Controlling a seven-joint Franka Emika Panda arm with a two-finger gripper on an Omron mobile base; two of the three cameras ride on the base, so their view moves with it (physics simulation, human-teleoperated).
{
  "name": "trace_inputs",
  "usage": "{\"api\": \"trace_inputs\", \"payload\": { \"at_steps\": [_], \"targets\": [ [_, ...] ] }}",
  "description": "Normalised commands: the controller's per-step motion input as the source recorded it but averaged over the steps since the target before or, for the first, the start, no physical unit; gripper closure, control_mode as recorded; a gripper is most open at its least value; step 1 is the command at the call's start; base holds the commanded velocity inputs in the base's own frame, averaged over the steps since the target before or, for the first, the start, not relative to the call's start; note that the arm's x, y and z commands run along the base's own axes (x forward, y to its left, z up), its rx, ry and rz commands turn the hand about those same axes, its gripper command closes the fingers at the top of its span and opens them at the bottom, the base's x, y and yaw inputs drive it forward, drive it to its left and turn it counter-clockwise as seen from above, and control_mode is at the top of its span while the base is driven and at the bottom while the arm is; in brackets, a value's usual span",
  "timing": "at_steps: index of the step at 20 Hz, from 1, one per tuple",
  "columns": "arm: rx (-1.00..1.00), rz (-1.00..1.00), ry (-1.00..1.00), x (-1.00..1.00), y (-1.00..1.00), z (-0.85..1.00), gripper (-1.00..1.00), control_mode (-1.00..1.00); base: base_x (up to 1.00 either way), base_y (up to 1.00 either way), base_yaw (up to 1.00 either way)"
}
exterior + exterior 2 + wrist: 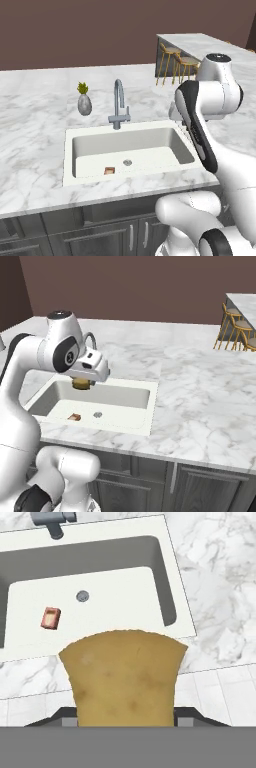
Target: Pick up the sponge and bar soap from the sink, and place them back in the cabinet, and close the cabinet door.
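The sponge (124,677) is pinched between the jaws of the gripper (81,384) above the sink (70,137), so the grip should stay firm on the way to the cabinet, while the bar soap (51,618) lies on the basin floor near the drain (82,596).

One cream-white sink (70,150) sits in the marble counter (30,120), fitted with one grey gooseneck faucet (119,105) and one round drain (127,162) in the basin floor. One mustard-yellow sponge (125,677) and one pinkish-brown bar soap (109,170) make up the two small blocks on view, while one grey vase holding one small plant (84,100) stands on the countertop. At least three bar stools (176,62) with golden legs line the far counter, and one white robot arm (210,100) rises from the base.
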Motion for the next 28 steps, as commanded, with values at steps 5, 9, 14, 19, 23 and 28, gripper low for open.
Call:
{"api": "trace_inputs", "payload": {
  "at_steps": [5, 9, 14, 19, 23, 28],
  "targets": [
    [0.00, 0.00, -0.02, -0.11, -0.03, 0.00, 1.00, 1.00, -0.55, -0.21, -0.11],
    [0.00, 0.00, 0.00, 0.00, 0.00, 0.00, 1.00, 1.00, -0.63, -0.33, -0.46],
    [0.00, 0.00, 0.00, 0.00, 0.00, 0.00, 1.00, 1.00, -0.53, -0.21, -0.64],
    [0.00, 0.00, 0.00, 0.00, 0.00, 0.00, 1.00, 1.00, -0.18, 0.00, -0.77],
    [0.00, 0.00, 0.00, 0.00, 0.00, 0.00, 1.00, 1.00, 0.00, 0.00, -0.79],
    [0.00, 0.00, 0.00, 0.00, 0.00, 0.00, 1.00, 1.00, 0.00, 0.00, -0.83]
  ]
}}
